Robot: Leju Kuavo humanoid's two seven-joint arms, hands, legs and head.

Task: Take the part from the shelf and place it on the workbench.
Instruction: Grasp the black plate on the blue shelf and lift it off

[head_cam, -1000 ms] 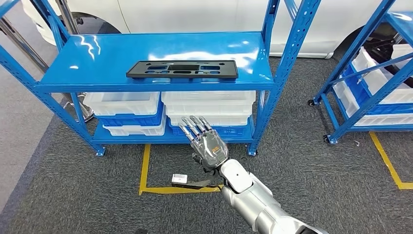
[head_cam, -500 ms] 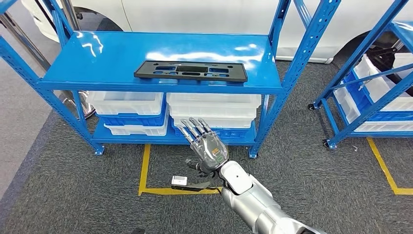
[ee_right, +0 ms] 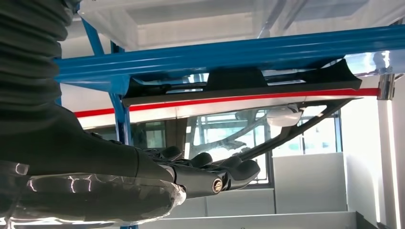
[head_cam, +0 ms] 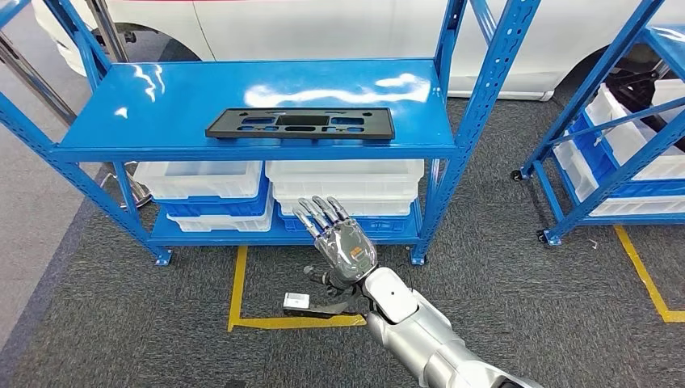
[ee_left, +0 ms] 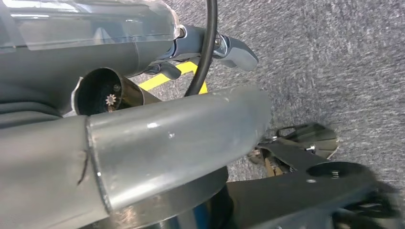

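Grey carpet floor with yellow tape lines; a white car sits behind the blue shelf you're facing. White bins fill the lower level. The part, a flat black plate with cut-outs, lies flat near the front edge of the top level, easy to reach from your side. Your right hand is raised in front of the lower level, below the part and well apart from it, fingers extended and apart, holding nothing; that looks like a reach set up with the palm ready to go under or over the plate. In the right wrist view the part sits above the fingers. Your left hand: open, holding nothing. A second blue rack stands to the right.
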